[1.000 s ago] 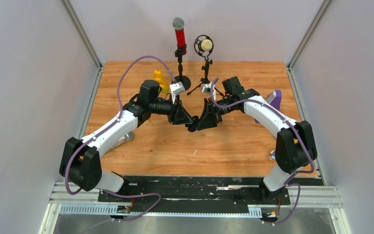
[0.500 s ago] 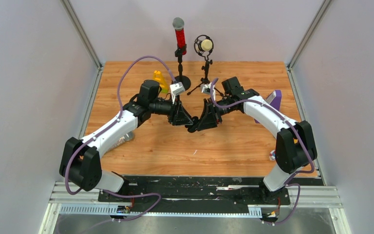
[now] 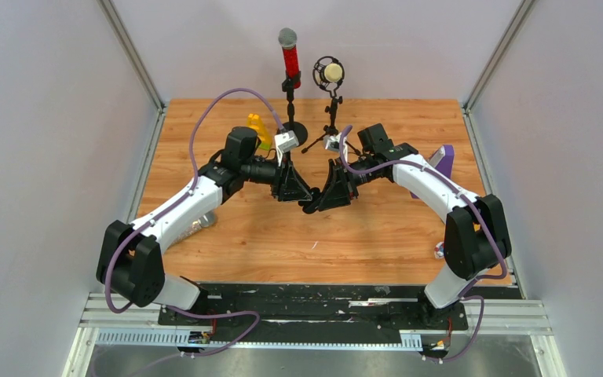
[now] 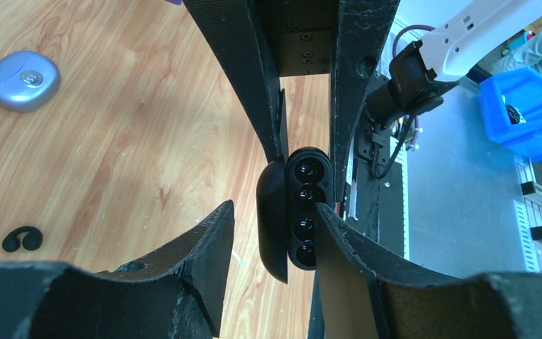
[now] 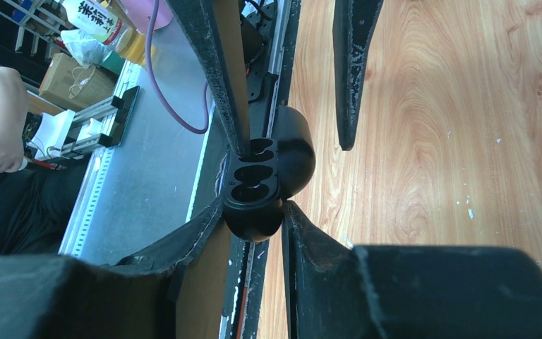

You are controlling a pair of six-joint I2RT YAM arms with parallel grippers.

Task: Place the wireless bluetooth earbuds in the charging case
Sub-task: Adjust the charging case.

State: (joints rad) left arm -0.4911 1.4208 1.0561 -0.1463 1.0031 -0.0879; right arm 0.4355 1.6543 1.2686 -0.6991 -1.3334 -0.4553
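Observation:
A black charging case [image 5: 257,180] hangs open above the middle of the table, also showing in the top view [image 3: 312,203]. My right gripper [image 5: 253,208] is shut on its lower end. My left gripper [image 4: 274,208] is open and straddles the case: its right finger [image 4: 353,247] touches the socket body [image 4: 307,205], and its left finger stands just off the lid [image 4: 272,226]. The sockets look dark and glossy; I cannot tell whether buds sit in them. A small black earbud piece [image 4: 22,240] lies on the wood.
A grey-blue closed case [image 4: 21,70] lies on the table. A red microphone [image 3: 289,59] and a cream microphone [image 3: 330,73] stand on stands at the back. A yellow object [image 3: 257,129] sits behind the left arm, and a purple object [image 3: 444,161] lies at the right.

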